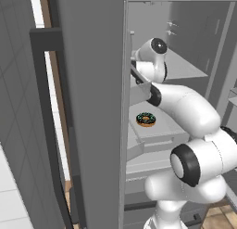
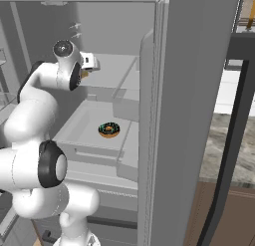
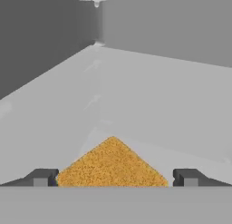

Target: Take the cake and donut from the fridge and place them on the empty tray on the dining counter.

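Note:
The fridge [image 1: 92, 112] stands open and my arm reaches onto its upper shelf [image 3: 149, 96]. In the hand view the yellow-orange spongy cake [image 3: 112, 166] lies on that shelf, one corner pointing away from me. My gripper [image 3: 115, 177] is open, with a dark fingertip [image 3: 43, 177] on each side of the cake and a gap between tips and cake. The chocolate-glazed donut [image 1: 146, 119] lies on the lower shelf, below the hand, and shows again in the right base view [image 2: 108, 129]. The tray is out of view.
The open fridge doors [image 2: 189, 115] flank the arm closely on both sides, each with a dark vertical handle [image 2: 234, 140]. A strip of grey marbled counter top [image 2: 219, 140] shows past the right door. The fridge's back wall [image 3: 158, 23] rises behind the cake.

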You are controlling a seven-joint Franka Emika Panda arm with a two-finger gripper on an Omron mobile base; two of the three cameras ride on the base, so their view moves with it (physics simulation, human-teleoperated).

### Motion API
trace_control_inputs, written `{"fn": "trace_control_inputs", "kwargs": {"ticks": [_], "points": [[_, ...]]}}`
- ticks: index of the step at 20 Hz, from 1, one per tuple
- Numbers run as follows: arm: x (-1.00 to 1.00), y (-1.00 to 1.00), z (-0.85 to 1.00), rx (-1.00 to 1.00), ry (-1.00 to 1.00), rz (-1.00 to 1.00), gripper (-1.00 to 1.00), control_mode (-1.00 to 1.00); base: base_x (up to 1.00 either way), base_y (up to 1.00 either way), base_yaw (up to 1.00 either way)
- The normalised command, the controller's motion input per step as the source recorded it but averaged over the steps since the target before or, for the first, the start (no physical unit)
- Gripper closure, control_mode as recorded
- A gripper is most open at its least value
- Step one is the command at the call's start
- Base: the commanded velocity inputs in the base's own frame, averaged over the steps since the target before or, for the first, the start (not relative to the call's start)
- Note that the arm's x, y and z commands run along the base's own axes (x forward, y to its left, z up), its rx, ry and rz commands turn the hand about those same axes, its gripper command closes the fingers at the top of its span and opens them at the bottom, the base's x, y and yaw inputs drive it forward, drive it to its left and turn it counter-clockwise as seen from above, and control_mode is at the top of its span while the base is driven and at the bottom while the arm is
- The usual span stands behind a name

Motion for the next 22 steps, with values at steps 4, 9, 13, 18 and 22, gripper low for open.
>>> {"fn": "trace_control_inputs", "kwargs": {"ticks": [4, 9, 13, 18, 22], "points": [[0.38, 0.02, -0.12, 0.00, 0.00, 0.00, -1.00, -1.00, 0.00, 0.00, 0.00], [0.23, 0.03, -0.23, 0.00, 0.04, 0.00, -1.00, -1.00, 0.00, 0.00, 0.00], [0.02, 0.00, -0.39, 0.00, 0.11, -0.01, -1.00, -1.00, 0.00, 0.00, 0.00], [0.00, 0.00, -0.59, -0.02, 0.14, -0.03, -1.00, -1.00, 0.00, 0.00, 0.00], [0.05, 0.04, -0.40, -0.01, 0.03, 0.00, -1.00, -1.00, 0.00, 0.00, 0.00]]}}
